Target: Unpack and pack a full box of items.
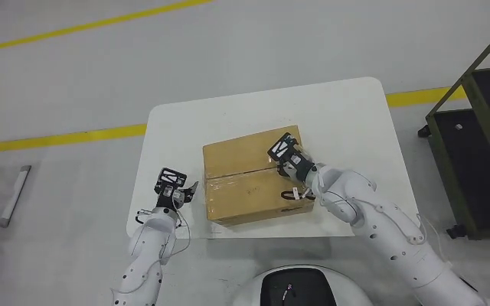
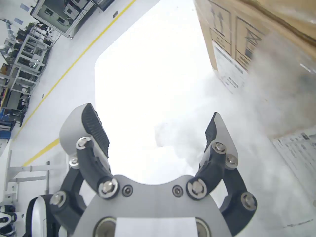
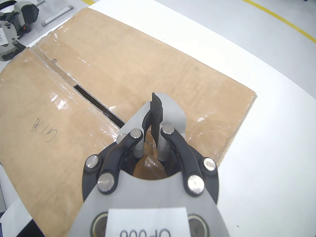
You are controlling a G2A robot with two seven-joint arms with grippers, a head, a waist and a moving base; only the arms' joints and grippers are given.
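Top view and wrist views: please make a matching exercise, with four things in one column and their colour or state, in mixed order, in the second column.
Things:
1. box
2. left tool
3. right tool
4. table

States:
A. shut, above the box top
B. white, rounded corners
C. open, beside the box
D. brown, flaps down

Pairs: 1-D, 2-C, 3-A, 4-B
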